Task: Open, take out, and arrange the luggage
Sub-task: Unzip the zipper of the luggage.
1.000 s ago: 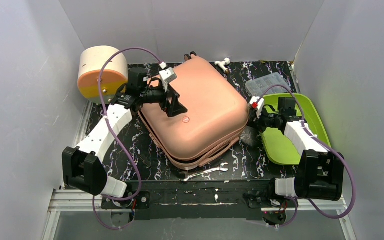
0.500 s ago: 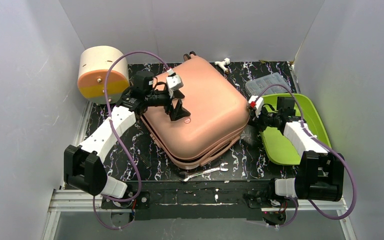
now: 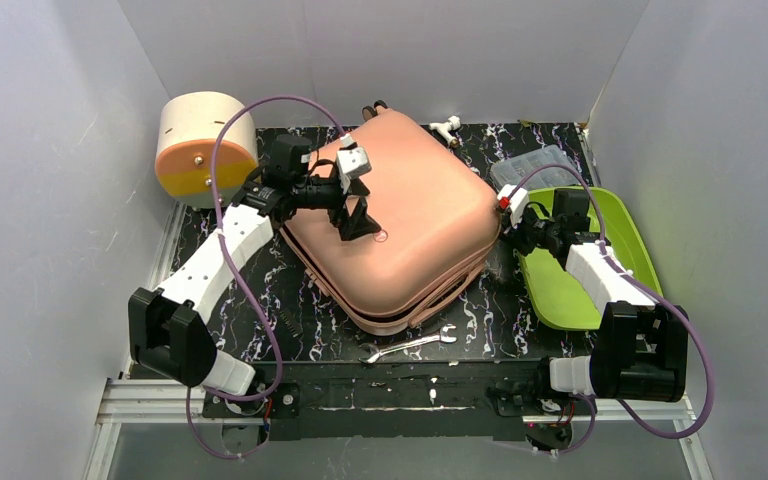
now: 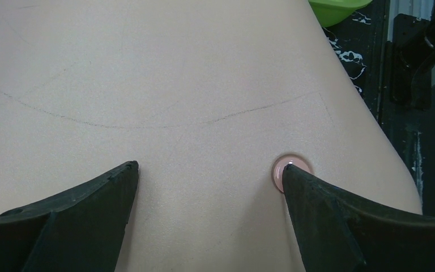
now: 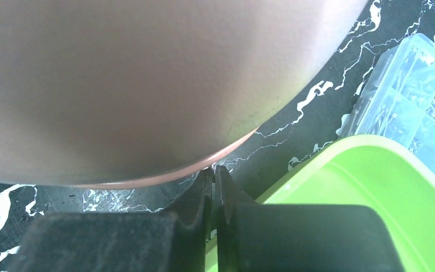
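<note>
Salmon-pink hard-shell luggage, rounded corners, lid closed, lying flat mid-table, set diagonal. Small round badge on lid, faint curved line above it. Cream-orange drum box far left, green tray just right.

L gripper down over lid, jaws spread wide, nothing between; 1 fingertip at badge.

R gripper at luggage's right corner by seam, fingers pressed together; can't tell if anything pinched.

Vs 1 s ago: L gripper further onto lid, nearer badge. R gripper and right corner of luggage shifted away from bases; case turned slightly.
</note>
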`<state>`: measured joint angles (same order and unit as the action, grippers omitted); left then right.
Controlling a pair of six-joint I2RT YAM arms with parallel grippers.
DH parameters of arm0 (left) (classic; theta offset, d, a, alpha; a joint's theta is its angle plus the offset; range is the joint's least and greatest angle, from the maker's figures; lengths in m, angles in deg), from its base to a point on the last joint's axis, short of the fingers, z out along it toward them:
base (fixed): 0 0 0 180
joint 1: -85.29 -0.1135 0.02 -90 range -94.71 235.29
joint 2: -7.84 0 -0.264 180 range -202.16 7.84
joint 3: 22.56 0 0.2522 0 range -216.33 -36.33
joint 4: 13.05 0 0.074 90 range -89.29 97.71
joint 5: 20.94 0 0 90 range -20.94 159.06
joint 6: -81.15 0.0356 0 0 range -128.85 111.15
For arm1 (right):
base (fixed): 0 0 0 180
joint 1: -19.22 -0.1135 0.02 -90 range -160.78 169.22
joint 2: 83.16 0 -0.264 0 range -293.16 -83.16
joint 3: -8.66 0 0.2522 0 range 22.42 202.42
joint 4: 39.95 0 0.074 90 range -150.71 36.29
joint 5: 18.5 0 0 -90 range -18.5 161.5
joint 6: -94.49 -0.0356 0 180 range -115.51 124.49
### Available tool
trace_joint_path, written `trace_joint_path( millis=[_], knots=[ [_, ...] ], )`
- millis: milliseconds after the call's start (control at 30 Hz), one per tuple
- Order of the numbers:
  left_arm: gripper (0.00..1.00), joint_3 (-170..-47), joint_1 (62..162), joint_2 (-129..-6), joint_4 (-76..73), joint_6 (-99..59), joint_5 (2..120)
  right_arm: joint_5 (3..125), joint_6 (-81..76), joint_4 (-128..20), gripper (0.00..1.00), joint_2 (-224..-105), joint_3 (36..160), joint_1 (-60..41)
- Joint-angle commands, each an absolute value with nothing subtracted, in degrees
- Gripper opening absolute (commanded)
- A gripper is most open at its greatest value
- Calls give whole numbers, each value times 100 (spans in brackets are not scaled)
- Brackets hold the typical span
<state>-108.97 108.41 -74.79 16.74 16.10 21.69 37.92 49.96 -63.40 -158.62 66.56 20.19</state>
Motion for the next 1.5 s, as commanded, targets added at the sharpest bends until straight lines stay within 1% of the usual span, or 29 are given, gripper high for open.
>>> trace_joint_path(
  millis=[0,100,200,300,400,533,800,1067,1300,1367,1400,1433,1467],
  knots=[
    [98,-11592,10925,-7439,2975,1461,2072,4133,5147,-5362,1,-15655,6839,2205],
    [98,-11750,11204,-7007,3709,2522,2190,4082,5060,-5362,1,-15646,6811,2218],
    [98,-11670,11227,-6659,5115,4035,2037,3899,4929,-5310,1,-15674,6756,2220],
    [98,-11273,11232,-6248,6425,5852,1891,3758,4813,-5361,1,-15801,6833,2228],
    [98,-10588,11244,-5900,6847,6804,1839,3685,4749,-5613,1,-15926,6972,2252],
    [98,-10000,11379,-5793,6881,7475,2093,3566,4691,-5832,1,-16046,7120,2290],
    [98,-9357,11457,-5930,6278,7837,2746,3443,4598,-5897,1,-15995,7037,2362],
    [98,-8667,11465,-5835,4874,7379,2882,3277,4560,-5962,1,-15980,7041,2419],
    [98,-8380,11547,-6024,4405,7314,3088,3177,4685,-6074,1,-15987,7006,2442],
    [96,-8331,11576,-6072,4310,7265,3101,3118,4734,-6127,1,-16018,7021,2447],
    [92,-8311,11591,-6102,4247,7185,3107,3095,4778,-6172,1,-16035,7042,2442],
    [86,-8320,11607,-6141,4215,7119,3126,3080,4816,-6220,1,-16059,7060,2441],
    [69,-8337,11625,-6187,4211,7060,3146,3077,4831,-6242,1,-16085,7078,2441]
  ],
)
